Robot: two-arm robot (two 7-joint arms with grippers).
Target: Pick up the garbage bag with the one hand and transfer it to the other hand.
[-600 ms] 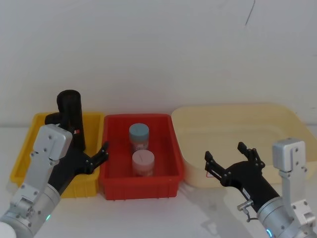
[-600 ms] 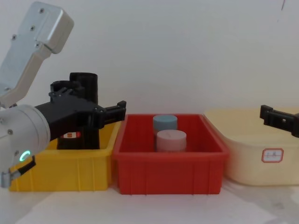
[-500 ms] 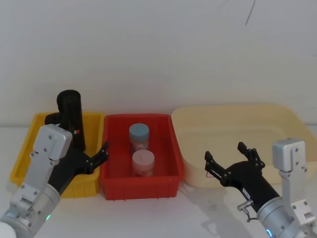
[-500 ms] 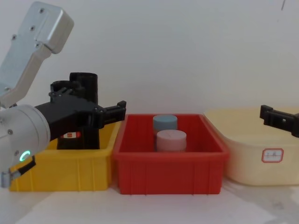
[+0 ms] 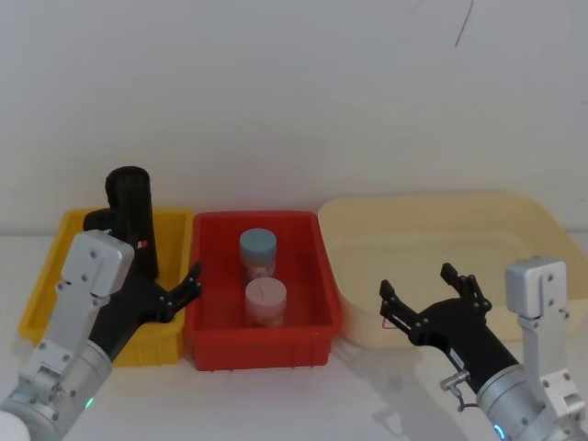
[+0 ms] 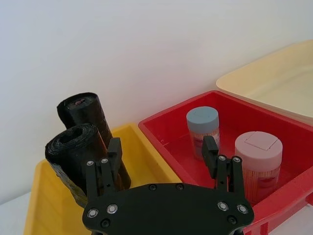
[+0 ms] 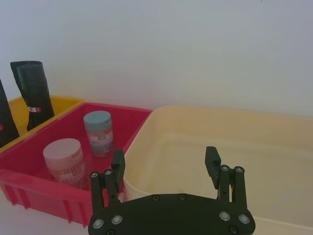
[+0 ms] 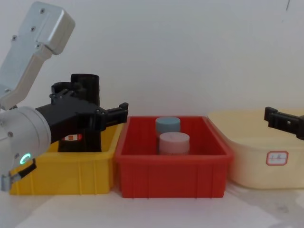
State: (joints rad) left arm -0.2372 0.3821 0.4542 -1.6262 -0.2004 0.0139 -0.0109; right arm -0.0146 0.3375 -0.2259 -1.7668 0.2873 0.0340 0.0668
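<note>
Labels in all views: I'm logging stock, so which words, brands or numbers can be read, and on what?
Nothing is legible.
The sticker on the cream bin: print too blurred.
The band on the garbage bag: too small.
The wraps on the pink jar and the blue jar: print too blurred.

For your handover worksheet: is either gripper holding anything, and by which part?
Nothing is held. The left gripper is open near the garbage bag; the right gripper is open.

the garbage bag [image 5: 131, 216] is black; yellow bin [image 5: 44, 278], red bin [image 5: 262, 346], cream tub [image 5: 441, 213].
</note>
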